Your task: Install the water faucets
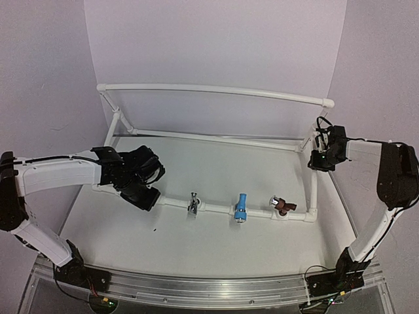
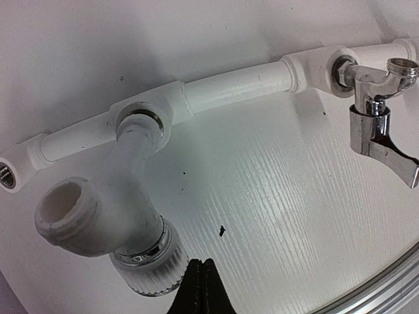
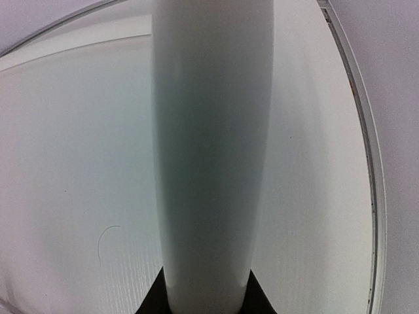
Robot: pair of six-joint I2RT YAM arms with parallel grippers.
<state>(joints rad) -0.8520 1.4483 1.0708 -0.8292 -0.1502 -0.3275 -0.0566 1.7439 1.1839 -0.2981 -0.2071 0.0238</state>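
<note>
The white plastic faucet sits with its threaded end in a socket of the front pipe; its ribbed knob points toward me. My left gripper is shut and empty, its tips just right of that knob. In the top view the left gripper covers this faucet. The chrome faucet, also in the left wrist view, the light blue faucet and the reddish-brown faucet stand in the same pipe. My right gripper is shut on an upright pipe of the frame.
The white PVC pipe frame rings the white table, with a high rail at the back and the low front pipe. An open threaded socket is at the pipe's left end. A metal rail runs along the near edge.
</note>
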